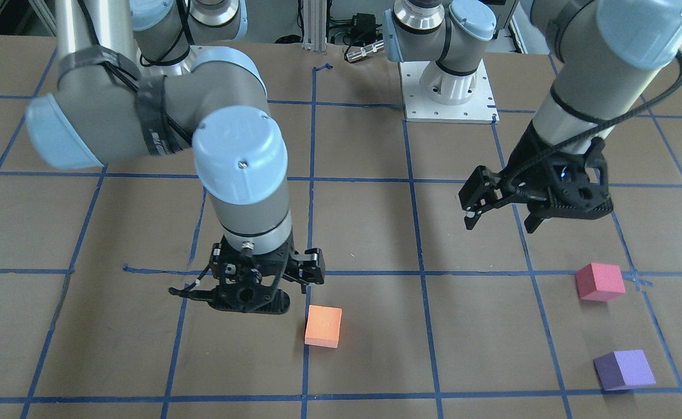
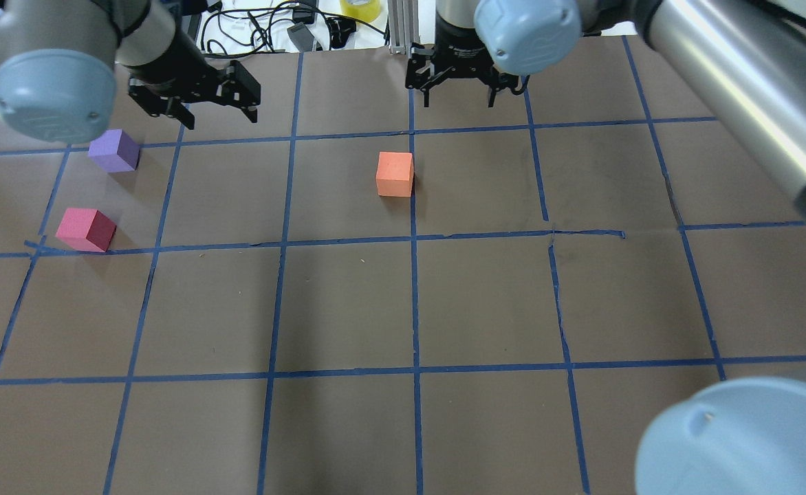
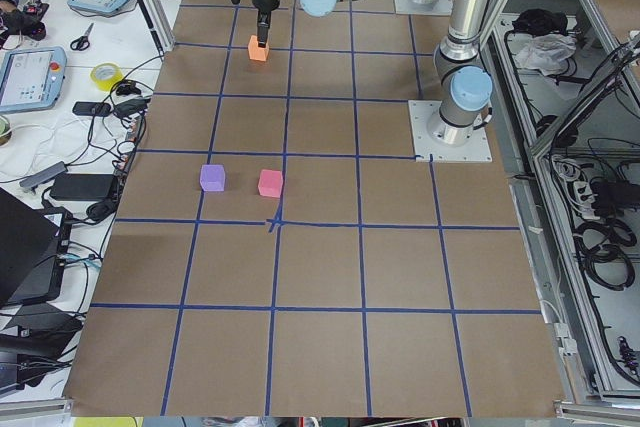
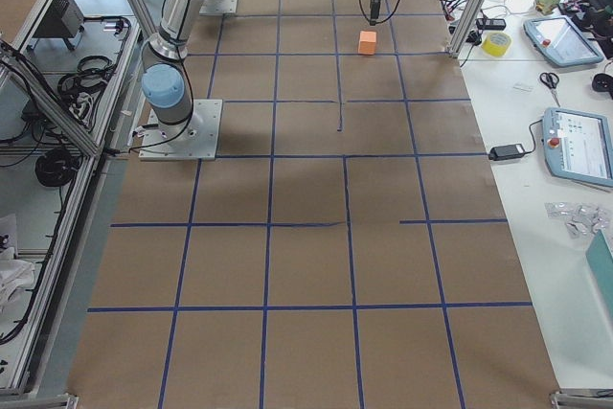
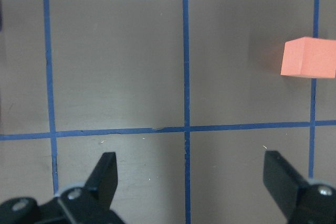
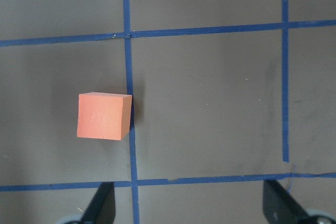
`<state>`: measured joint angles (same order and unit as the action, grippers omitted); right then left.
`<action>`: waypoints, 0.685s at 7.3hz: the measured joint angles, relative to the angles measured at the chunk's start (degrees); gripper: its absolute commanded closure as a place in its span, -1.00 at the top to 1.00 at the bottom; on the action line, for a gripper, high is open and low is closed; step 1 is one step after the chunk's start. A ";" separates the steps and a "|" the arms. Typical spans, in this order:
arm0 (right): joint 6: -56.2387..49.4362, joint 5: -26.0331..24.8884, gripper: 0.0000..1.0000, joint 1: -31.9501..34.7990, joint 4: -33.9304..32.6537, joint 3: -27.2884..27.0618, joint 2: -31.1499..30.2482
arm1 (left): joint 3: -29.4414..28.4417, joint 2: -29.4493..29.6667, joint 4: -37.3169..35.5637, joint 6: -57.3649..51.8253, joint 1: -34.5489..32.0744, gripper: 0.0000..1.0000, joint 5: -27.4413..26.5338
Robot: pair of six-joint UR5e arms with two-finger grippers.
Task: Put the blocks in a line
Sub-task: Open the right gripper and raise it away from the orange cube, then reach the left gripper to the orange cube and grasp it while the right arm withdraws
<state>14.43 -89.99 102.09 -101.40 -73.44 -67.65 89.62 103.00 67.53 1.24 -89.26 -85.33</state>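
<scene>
The orange block (image 1: 323, 326) lies mid-table by a blue tape line, also in the overhead view (image 2: 395, 174). The pinkish-red block (image 2: 86, 229) and the purple block (image 2: 114, 150) lie apart on my left side, on the right in the front view: pinkish-red (image 1: 600, 281), purple (image 1: 624, 369). My left gripper (image 2: 221, 120) is open and empty, above the table and off to one side of the purple block; its wrist view shows the orange block (image 5: 310, 57) at the right edge. My right gripper (image 2: 459, 103) is open and empty just beyond the orange block (image 6: 104, 116), not touching it.
The brown table (image 2: 348, 309) carries a grid of blue tape lines. Cables and a tape roll (image 2: 362, 8) lie past the far edge. The left arm's base plate (image 1: 448, 93) stands at the robot side. My right arm's elbow (image 2: 747, 440) looms at the overhead view's lower right.
</scene>
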 measured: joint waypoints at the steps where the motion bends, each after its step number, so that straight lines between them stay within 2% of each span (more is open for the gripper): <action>1: -2.30 -0.07 1.00 -2.33 -0.12 -5.82 -6.07 | -0.11 4.05 -3.40 2.95 -3.23 1.00 -0.05; 3: -5.88 -0.96 1.00 -6.23 -0.09 -16.49 -17.86 | -0.52 11.89 -11.30 8.30 -8.27 1.00 -0.07; 5: -6.90 -7.02 1.00 -7.47 0.07 -19.85 -22.71 | -1.66 18.41 -16.61 12.22 -11.84 1.00 0.42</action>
<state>7.53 -97.01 94.62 -101.32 -93.29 -90.37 87.96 121.40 50.92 13.47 -101.10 -84.91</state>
